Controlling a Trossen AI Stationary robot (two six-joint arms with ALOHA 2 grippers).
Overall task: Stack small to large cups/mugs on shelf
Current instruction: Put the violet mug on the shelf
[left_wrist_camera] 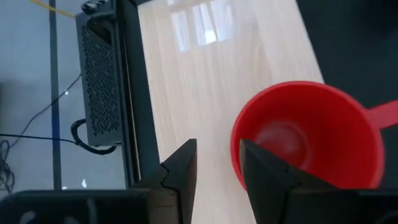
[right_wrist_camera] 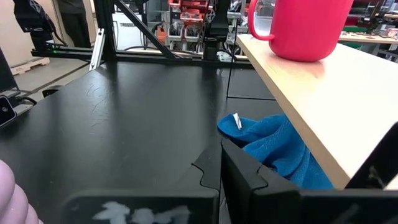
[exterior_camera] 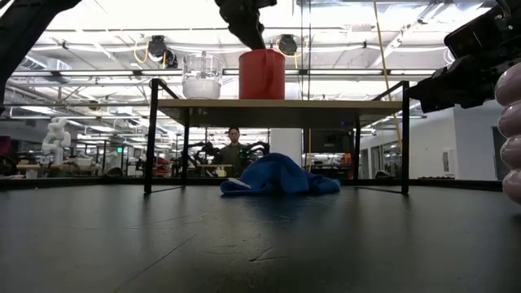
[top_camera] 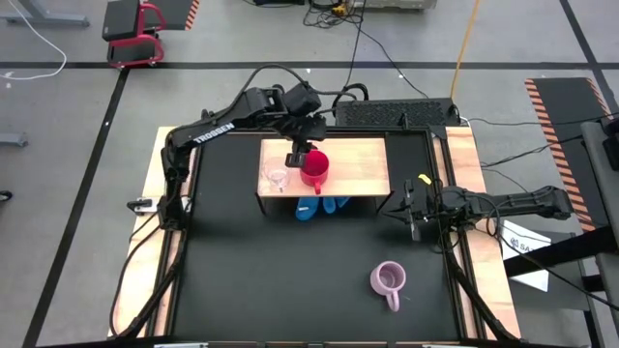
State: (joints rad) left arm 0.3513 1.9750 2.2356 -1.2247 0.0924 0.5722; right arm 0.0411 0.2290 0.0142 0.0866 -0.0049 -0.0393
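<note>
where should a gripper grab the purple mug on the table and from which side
The purple mug stands upright and alone on the black tabletop, mouth open upward, its handle pointing toward the table's front edge. Coming straight down from above looks best: pinch the rim wall on a side away from the handle, one finger inside and one outside. The right gripper sits nearest.

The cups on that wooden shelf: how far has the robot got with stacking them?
Done: glass cup and red mug stand side by side on the shelf, not nested. In hand: left claw straddles the red mug's rim. Left: purple mug sits on the table; right claw waits.
</note>
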